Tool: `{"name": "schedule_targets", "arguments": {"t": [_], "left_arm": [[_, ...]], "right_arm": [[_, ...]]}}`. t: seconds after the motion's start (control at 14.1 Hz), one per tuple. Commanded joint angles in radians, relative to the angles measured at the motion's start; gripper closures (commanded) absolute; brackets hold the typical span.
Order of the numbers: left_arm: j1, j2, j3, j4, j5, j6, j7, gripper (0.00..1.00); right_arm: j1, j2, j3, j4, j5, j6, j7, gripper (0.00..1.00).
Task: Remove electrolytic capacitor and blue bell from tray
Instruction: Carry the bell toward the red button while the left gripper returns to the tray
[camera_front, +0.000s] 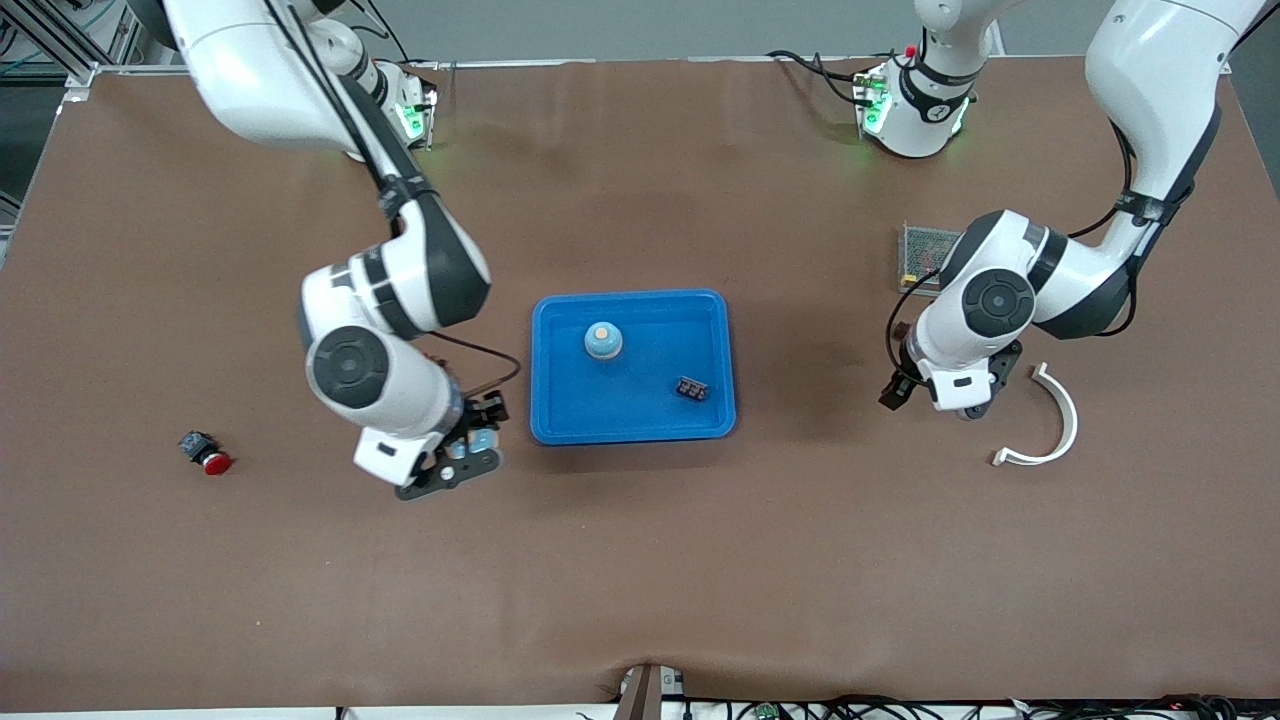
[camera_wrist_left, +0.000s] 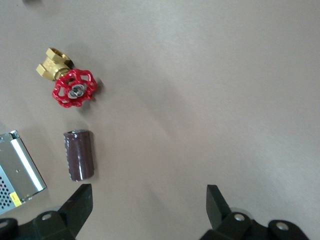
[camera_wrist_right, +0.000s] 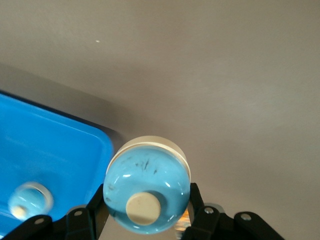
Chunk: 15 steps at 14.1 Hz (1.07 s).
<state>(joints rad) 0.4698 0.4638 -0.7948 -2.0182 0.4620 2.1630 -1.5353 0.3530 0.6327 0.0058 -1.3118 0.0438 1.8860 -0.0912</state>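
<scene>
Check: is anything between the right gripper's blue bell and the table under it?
Nothing visible does. The right gripper holds the blue bell over bare table just off the tray's rim. The left gripper hangs open near the capacitor.

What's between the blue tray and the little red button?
The right claw, shut on a blue bell, hangs over that stretch. The front view shows it.

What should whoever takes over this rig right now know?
Left pincer open over the brown cylindrical electrolytic capacitor, lying on the table beside a red-handled brass valve.
Right pincer shut on a round blue bell, over the table beside the shallow blue plastic tray.
Done: one bell gripped. Left: set bell down.
A second blue bell and small black part sit in the tray.
</scene>
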Motion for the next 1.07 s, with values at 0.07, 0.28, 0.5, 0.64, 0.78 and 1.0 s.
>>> {"name": "schedule_targets", "arguments": {"t": [0.07,0.28,0.5,0.64,0.78,1.0], "left_arm": [[-0.063,0.012,0.002,0.072,-0.065,-0.040,-0.008,0.00],[-0.106,0.041,0.002,0.116,-0.065,-0.040,-0.080,0.00],[-0.155,0.085,0.003,0.168,-0.065,-0.040,-0.160,0.00],[-0.175,0.107,0.003,0.191,-0.063,-0.040,-0.196,0.00],[-0.201,0.122,0.005,0.205,-0.063,-0.040,-0.241,0.00],[-0.236,0.153,0.005,0.225,-0.059,-0.038,-0.311,0.00]], "right_arm": [[-0.097,-0.060,0.017,-0.059,-0.080,-0.019,-0.295,0.62],[-0.158,-0.109,0.019,-0.130,-0.137,-0.010,-0.439,0.62],[-0.241,-0.151,0.020,-0.205,-0.136,0.019,-0.582,0.62],[-0.299,-0.191,0.022,-0.279,-0.134,0.066,-0.686,0.62],[-0.353,-0.235,0.022,-0.363,-0.131,0.109,-0.767,0.62],[-0.423,-0.277,0.022,-0.469,-0.128,0.171,-0.869,0.62]]}}
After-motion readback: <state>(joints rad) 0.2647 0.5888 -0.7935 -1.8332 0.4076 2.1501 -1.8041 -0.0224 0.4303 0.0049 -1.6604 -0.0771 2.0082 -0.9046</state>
